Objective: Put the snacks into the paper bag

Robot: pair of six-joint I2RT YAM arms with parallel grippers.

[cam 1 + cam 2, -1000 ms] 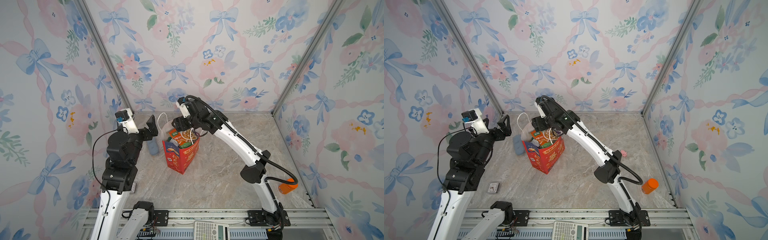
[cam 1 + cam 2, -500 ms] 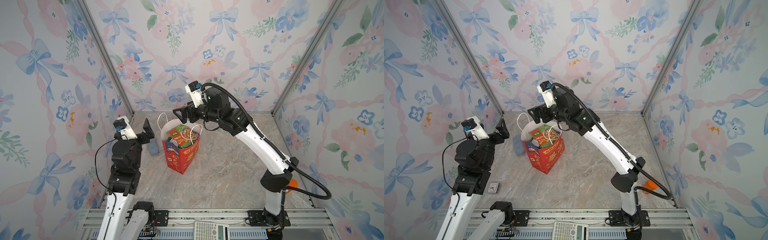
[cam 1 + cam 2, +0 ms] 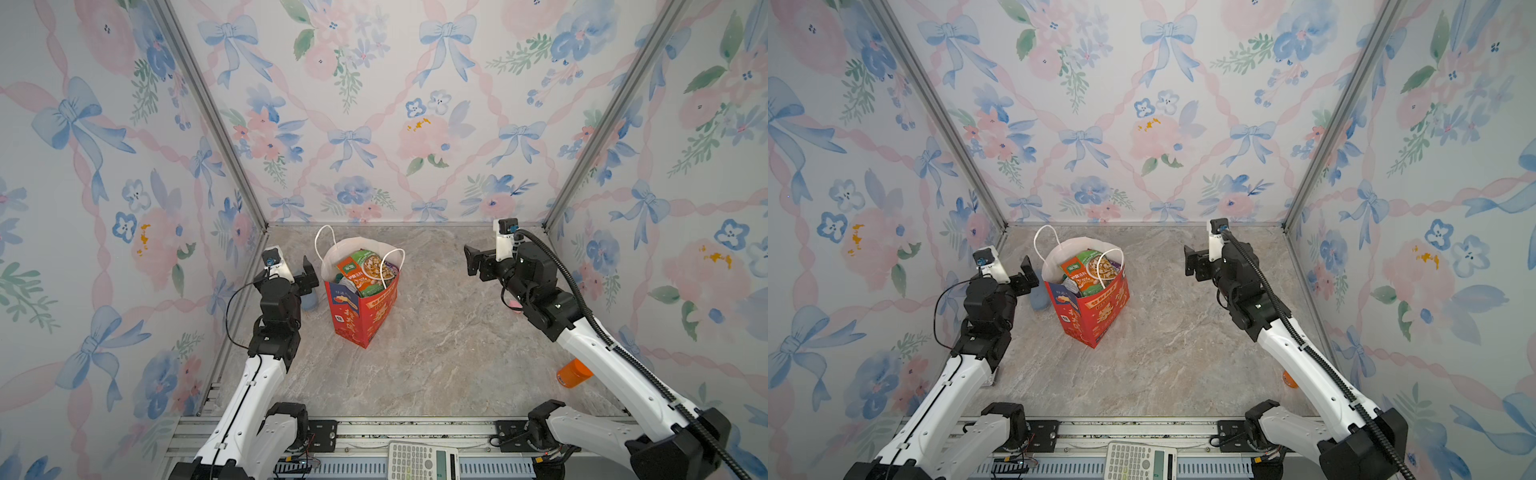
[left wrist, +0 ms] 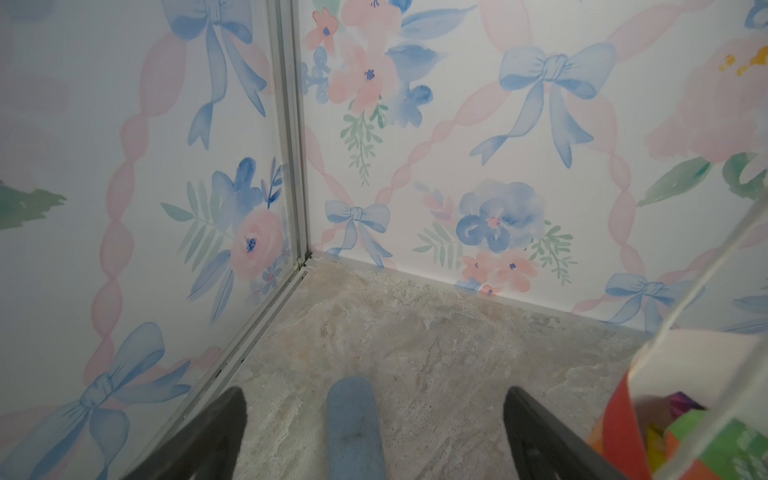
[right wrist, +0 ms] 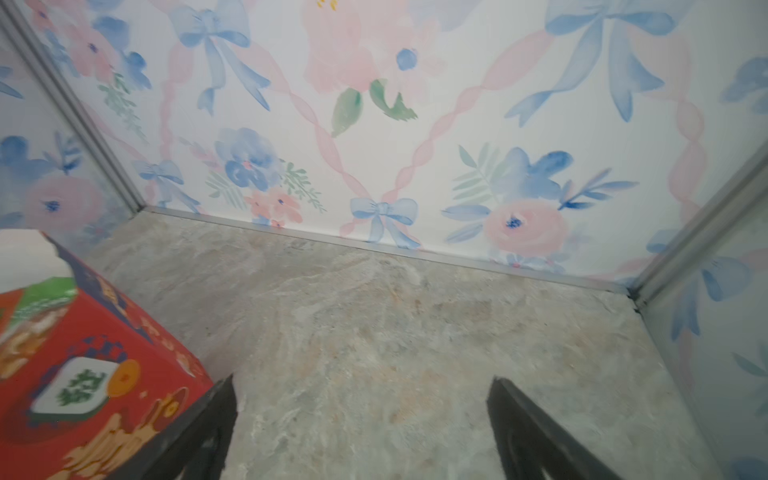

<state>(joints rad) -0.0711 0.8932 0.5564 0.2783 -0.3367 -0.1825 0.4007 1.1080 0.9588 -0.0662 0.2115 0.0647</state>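
The red paper bag (image 3: 365, 307) (image 3: 1096, 311) stands upright at the back of the floor, left of centre. The snacks (image 3: 363, 270) (image 3: 1090, 270) fill it to the rim, with a green and orange packet on top. No packets lie on the floor in view. My left gripper (image 3: 309, 270) (image 3: 1027, 270) hovers just left of the bag, open and empty. My right gripper (image 3: 471, 259) (image 3: 1192, 259) hangs well to the right of the bag, open and empty. In the wrist views the left gripper (image 4: 376, 392) shows a blue flat object and the right gripper (image 5: 361, 380) only floor between their fingers, with the bag (image 4: 623, 424) (image 5: 83, 374) at the edge of each.
A blue flat object (image 3: 308, 300) (image 4: 353, 428) lies on the floor under the left gripper, beside the bag. An orange bottle (image 3: 573, 373) stands by the right wall. A small pink item (image 3: 515, 305) lies behind the right arm. A white calculator (image 3: 422, 461) sits on the front rail.
My right arm has swung away from above the bag, out to the right, with its jaws spread wide. My left gripper has come down, staying left of the bag.
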